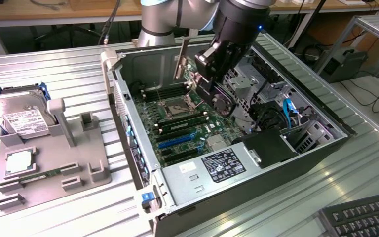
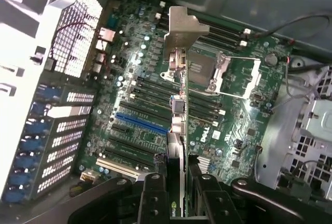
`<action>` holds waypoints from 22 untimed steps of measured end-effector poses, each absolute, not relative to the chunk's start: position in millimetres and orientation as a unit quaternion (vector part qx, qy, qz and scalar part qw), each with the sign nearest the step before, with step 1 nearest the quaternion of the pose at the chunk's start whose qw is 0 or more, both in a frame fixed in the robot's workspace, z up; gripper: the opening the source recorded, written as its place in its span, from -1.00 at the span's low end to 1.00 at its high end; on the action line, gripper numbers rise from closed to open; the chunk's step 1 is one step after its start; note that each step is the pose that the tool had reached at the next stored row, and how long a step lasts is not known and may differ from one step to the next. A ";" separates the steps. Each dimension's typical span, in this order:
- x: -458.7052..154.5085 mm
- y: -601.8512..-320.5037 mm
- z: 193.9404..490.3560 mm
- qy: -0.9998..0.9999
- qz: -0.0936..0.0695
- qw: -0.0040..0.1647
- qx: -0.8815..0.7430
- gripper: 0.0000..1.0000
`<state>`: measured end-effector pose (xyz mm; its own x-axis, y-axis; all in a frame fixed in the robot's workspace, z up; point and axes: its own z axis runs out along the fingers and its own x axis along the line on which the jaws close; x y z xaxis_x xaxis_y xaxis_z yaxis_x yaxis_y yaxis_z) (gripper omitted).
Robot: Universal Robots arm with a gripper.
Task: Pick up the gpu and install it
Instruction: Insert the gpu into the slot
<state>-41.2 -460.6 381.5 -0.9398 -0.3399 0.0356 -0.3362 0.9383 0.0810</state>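
We see the gpu (image 2: pixel 176 149) clamped between the tool's (image 2: pixel 178 185) fingers, held on edge above the motherboard (image 2: pixel 145 105) inside the open case (image 1: pixel 143 64), not yet seated in any slot. The grip on its two flat faces, we judge, leaves its connector edge free. Its long axis runs out from the tool, with the metal bracket (image 1: pixel 181 59) at the far end, toward the exterior view's left.
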 end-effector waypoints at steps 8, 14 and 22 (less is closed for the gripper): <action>-41.1 -460.6 380.0 -0.966 -0.035 0.028 0.256 -0.47; -41.1 -460.6 379.1 -0.950 -0.033 0.030 0.310 -0.47; -41.1 -460.6 377.9 -0.922 -0.031 0.032 0.384 -0.47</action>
